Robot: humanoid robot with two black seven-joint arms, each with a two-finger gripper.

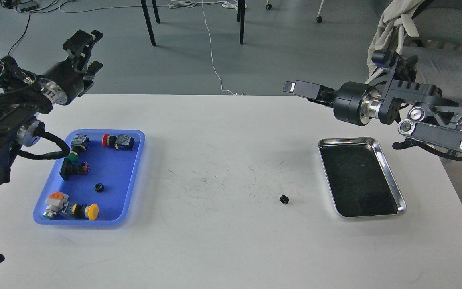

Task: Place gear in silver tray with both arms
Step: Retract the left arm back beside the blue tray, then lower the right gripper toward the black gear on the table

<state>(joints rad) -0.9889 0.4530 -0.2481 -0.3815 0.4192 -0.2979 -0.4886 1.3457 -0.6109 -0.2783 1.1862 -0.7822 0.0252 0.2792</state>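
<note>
Nearest me, a small black gear (284, 199) lay on the bare white table (223, 241), just left of the silver tray (391, 176) — the tray held nothing. A second gear (99, 187) sat in the blue tray (134, 176) at near left, among push-button switches (118, 141). I judged the step to be the pick-up not yet begun; next, my right arm had to descend onto the loose gear. Open table surrounded it, though the tray's raised rim stood close. Farther off, my right gripper (291, 86) hung above the far edge, empty, fingers indistinguishable — I could not tell whether it was open or closed. My left gripper (92, 52) showed its fingers apart, empty.
</note>
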